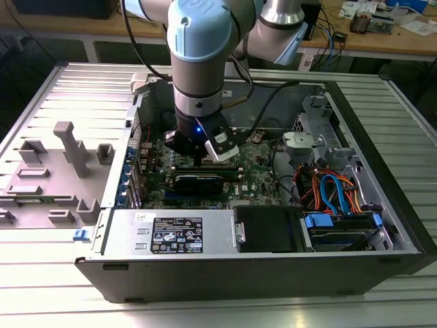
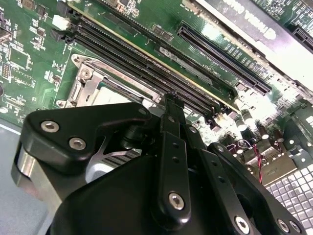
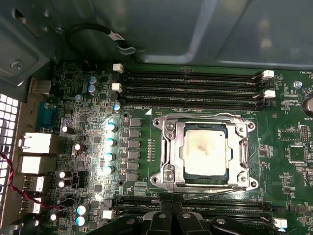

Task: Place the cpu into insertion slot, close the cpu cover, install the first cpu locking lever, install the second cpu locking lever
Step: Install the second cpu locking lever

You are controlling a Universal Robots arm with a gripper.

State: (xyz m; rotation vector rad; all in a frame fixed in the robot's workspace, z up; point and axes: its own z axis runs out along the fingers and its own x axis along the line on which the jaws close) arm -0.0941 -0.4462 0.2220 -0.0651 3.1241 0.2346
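We hover low inside the open black computer case, memory slots close on both sides of the socket.

The dull silver-grey square cpu sits seated under the thin silvery cpu cover, frame lying flat; our fingers are closed, with nothing between them.

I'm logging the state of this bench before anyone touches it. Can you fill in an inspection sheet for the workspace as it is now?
Surface: ribbed metal table carrying an open computer case.
Job's things: the cpu lies flat in its socket; the cpu cover is down around it.
Clutter: grey fixture blocks on a tray at the exterior view's left.
Grippers: the gripper hangs inside the case over the motherboard, beside the socket in the first wrist view.
Cables: blue and orange leads at the case's right in the exterior view; a black cable on the case wall.
Surroundings: a wooden bench with loose items behind.
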